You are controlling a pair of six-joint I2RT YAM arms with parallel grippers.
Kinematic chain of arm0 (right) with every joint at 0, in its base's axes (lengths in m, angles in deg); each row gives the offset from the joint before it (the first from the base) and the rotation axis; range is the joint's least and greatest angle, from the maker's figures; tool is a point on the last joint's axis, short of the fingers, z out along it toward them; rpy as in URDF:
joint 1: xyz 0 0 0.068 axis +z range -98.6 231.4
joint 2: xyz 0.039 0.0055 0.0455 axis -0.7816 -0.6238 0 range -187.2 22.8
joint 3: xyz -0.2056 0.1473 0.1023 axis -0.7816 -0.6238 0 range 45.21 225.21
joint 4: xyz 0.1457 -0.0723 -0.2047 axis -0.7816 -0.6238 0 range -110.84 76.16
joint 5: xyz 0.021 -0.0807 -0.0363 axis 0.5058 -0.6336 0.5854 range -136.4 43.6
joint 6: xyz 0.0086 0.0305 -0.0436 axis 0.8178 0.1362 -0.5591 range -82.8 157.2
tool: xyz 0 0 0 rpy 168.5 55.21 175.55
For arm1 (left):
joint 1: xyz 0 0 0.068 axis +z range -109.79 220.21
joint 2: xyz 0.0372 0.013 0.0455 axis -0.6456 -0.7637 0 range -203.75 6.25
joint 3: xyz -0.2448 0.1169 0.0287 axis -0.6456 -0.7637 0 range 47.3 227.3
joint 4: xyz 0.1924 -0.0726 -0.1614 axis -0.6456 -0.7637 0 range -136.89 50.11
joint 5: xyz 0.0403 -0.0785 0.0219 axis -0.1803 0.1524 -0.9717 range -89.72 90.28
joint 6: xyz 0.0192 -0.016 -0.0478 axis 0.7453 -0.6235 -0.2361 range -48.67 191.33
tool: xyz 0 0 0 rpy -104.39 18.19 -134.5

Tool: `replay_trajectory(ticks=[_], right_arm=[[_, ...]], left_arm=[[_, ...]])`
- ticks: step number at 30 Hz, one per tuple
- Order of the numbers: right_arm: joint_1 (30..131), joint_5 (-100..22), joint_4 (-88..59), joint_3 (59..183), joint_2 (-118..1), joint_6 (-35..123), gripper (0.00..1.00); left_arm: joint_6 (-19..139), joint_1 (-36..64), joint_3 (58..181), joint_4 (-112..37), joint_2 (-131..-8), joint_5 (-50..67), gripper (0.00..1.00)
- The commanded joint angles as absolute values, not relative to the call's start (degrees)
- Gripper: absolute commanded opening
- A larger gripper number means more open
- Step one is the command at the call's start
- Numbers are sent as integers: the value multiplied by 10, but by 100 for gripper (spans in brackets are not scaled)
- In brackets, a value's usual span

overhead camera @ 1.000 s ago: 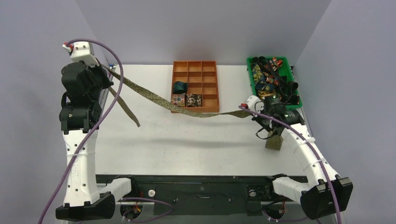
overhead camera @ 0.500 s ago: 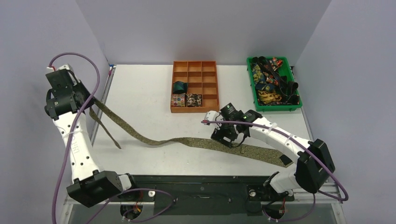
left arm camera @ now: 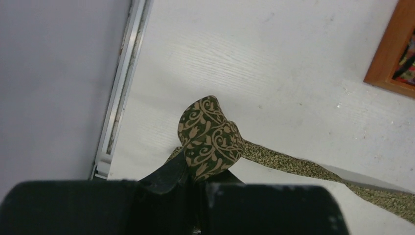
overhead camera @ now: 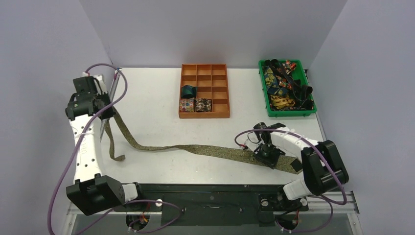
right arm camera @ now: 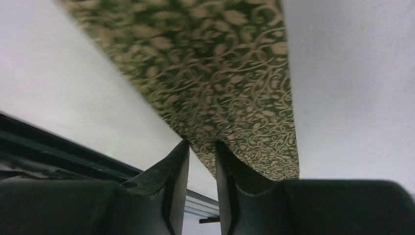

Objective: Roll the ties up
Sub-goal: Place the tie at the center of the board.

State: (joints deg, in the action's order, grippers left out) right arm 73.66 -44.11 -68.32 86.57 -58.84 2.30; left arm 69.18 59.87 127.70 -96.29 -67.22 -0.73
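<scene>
A long olive-gold patterned tie [overhead camera: 205,149] lies across the near part of the table, from the left edge to its wide end at the near right. My left gripper [overhead camera: 103,113] is shut on a fold of it near the narrow end [left arm camera: 210,137]; the strip trails away to the right [left arm camera: 293,164]. My right gripper [overhead camera: 268,152] is low over the wide end [right arm camera: 220,73]. Its jaws stand narrowly apart [right arm camera: 201,147], with the tie's edge between the fingertips [right arm camera: 178,166]. Three rolled ties sit in the orange tray: teal [overhead camera: 188,91], floral [overhead camera: 186,104], dark flecked [overhead camera: 203,104].
The orange compartment tray [overhead camera: 204,116] stands at the back middle; its corner shows in the left wrist view [left arm camera: 389,58]. A green bin [overhead camera: 313,105] at the back right holds several loose ties [overhead camera: 281,88]. A metal rail [left arm camera: 120,98] runs along the table's left edge.
My left gripper has come down and back with the tie, whose narrow tail now rests on the table. My right gripper has moved right along the tie to its wide end.
</scene>
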Motion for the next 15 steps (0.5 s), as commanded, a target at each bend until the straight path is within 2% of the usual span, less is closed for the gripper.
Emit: replay_trajectory(ticks=[1, 3, 6, 8, 15], right_arm=[[674, -536, -648, 872, -623, -8, 21], [629, -565, -645, 884, -641, -33, 21], [547, -605, -647, 906, -668, -86, 20], [501, -620, -655, 922, -681, -116, 20], [414, -645, -680, 928, -678, -183, 19]], left_arm=[[758, 490, 1290, -930, -641, -49, 3], [742, 432, 1297, -943, -649, -82, 7], [679, 416, 1309, -964, -673, -75, 5], [629, 441, 1302, -964, -679, -46, 0], [486, 578, 1251, -995, -736, -90, 0]])
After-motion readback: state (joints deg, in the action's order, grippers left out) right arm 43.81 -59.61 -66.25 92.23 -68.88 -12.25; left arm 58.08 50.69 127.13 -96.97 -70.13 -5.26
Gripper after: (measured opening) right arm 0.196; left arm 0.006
